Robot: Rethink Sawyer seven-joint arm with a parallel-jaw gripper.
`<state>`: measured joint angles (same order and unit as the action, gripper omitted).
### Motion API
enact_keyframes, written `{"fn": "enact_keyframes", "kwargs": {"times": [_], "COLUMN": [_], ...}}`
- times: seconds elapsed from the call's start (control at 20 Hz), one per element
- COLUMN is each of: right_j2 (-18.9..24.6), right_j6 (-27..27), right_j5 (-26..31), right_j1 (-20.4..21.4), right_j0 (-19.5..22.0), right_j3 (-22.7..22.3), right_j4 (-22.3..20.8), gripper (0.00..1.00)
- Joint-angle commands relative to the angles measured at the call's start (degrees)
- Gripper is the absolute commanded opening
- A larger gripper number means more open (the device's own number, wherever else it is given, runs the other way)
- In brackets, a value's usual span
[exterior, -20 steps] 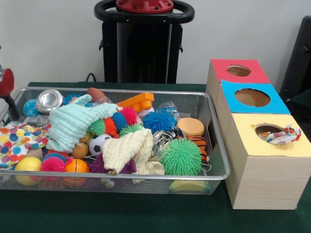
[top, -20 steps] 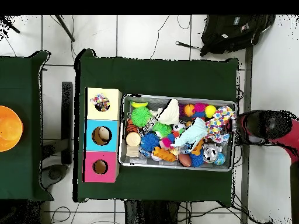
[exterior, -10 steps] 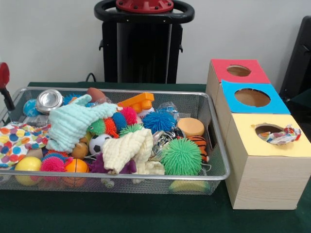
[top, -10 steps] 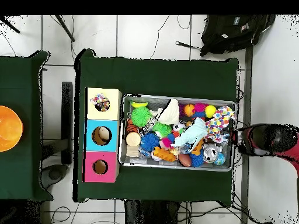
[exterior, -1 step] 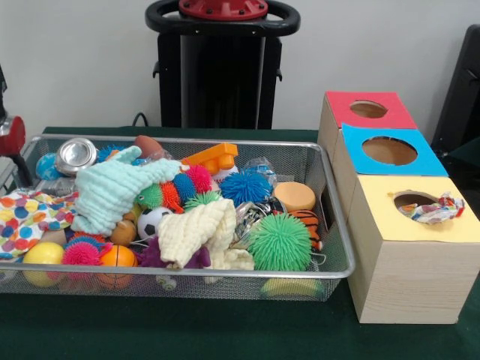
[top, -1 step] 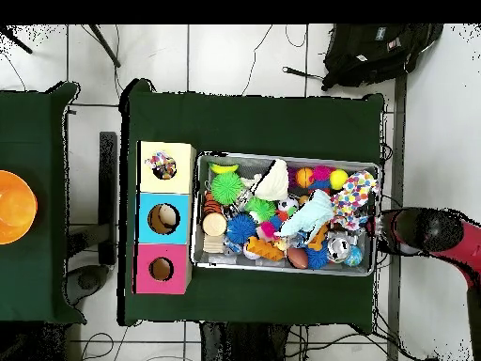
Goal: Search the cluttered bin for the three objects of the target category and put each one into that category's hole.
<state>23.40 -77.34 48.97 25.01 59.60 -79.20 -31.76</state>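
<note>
Here, wire bin (exterior, -1 step: pixel 330 225) heaped with spiky balls, cloths and toys at centre frame, patterned cloth (exterior, -1 step: pixel 433 209) stuffed in the yellow box's hole (exterior, -1 step: pixel 414 200) at right, red arm (top, -1 step: pixel 437 228) just beyond the bin's right end overhead, gripper state impossible to tell.

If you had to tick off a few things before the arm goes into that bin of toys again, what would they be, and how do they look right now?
1. Arm in view: ok, at the bin's end, fingers in over the rim.
2. Gripper open or shut: cannot tell; only a red and black part shows at the front view's left edge.
3. Holes free: red hole and blue hole ok; yellow hole not ok, a patterned cloth hangs out of it.
4. Toys reachable: ok for those on top, like the green spiky ball; others lie under the mint cloth and cream cloth.
5. Bin beside the boxes: ok.
</note>
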Motion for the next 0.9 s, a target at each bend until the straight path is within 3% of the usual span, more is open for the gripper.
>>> {"fn": "enact_keyframes", "kwargs": {"times": [0.05,0.9], "right_j2": [1.4,2.5], "right_j6": [5.7,7.4], "right_j5": [-3.1,-3.2], "right_j1": [-3.5,-10.0], "right_j0": [-0.8,-1.6], "right_j3": [-4.3,0.5], "right_j4": [-2.7,-3.0], "gripper": [1.00,1.00]}}
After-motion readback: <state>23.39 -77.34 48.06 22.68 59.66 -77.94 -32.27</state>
